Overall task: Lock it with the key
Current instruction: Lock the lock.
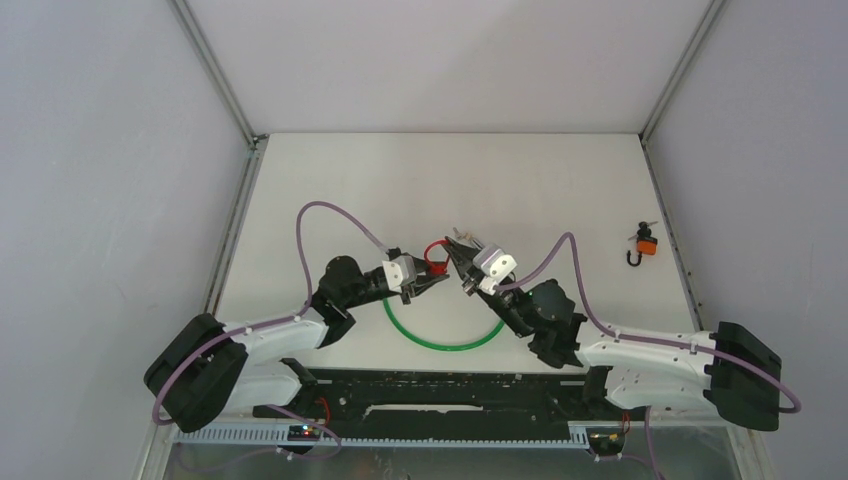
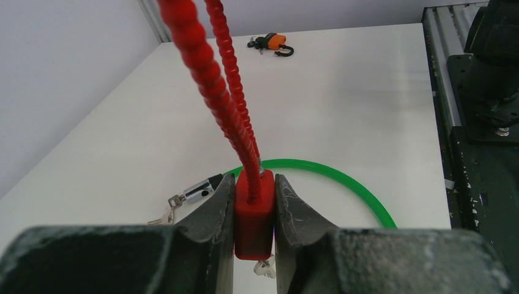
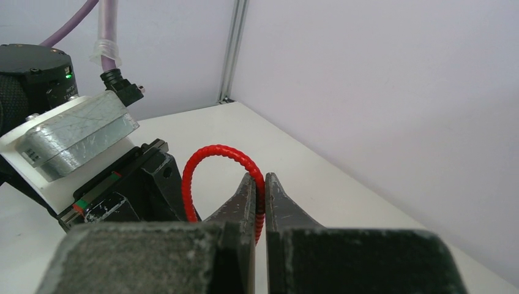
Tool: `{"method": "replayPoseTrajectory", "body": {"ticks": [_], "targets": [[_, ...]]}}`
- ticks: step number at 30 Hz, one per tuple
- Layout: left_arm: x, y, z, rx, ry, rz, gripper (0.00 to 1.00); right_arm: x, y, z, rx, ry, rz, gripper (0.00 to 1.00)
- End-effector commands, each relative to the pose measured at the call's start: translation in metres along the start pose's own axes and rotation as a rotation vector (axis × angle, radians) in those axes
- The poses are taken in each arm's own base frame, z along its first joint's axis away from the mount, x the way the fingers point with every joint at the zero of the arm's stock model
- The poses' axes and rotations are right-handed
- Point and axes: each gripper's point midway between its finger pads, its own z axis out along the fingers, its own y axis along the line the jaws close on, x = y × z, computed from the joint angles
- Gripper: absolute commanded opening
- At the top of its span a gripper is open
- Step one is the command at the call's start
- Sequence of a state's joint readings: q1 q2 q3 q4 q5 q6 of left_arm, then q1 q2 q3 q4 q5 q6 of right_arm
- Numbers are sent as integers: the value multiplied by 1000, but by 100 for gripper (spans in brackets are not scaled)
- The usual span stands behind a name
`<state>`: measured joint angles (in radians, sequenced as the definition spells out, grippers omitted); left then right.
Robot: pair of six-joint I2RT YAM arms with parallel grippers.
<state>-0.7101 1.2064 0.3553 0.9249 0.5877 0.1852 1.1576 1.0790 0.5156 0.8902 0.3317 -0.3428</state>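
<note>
The left gripper clamps the red padlock by its body, above the green hoop. The right gripper is closed tight, the lock's red cable loop showing between its fingertips.

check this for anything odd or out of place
Mildly odd: the right gripper is shut on the ribbed cable loop of the red lock, not on a key, while the left gripper clamps the red lock body. An orange padlock lies apart near the right edge of the table.
</note>
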Motion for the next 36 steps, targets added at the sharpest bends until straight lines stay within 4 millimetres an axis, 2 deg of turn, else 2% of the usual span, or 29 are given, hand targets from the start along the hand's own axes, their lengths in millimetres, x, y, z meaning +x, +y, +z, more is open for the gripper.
{"method": "replayPoseTrajectory", "body": {"ticks": [1, 9, 15, 25, 30, 36], "targets": [[-16, 2, 6, 24, -43, 39, 0, -46, 1, 11, -18, -153, 114, 0], [-16, 3, 6, 17, -41, 39, 0, -49, 7, 13, -42, -172, 137, 0], [-18, 11, 4, -39, -48, 29, 0, -42, 10, 6, -51, -139, 138, 0], [-21, 16, 0, -85, -67, 32, 0, -8, 14, -18, -26, -54, 176, 0], [-21, 16, 0, -84, -68, 33, 0, 14, 24, -26, -37, -3, 196, 0], [-21, 15, 0, -76, -69, 33, 0, 30, 26, -30, -28, 33, 200, 0]]}}
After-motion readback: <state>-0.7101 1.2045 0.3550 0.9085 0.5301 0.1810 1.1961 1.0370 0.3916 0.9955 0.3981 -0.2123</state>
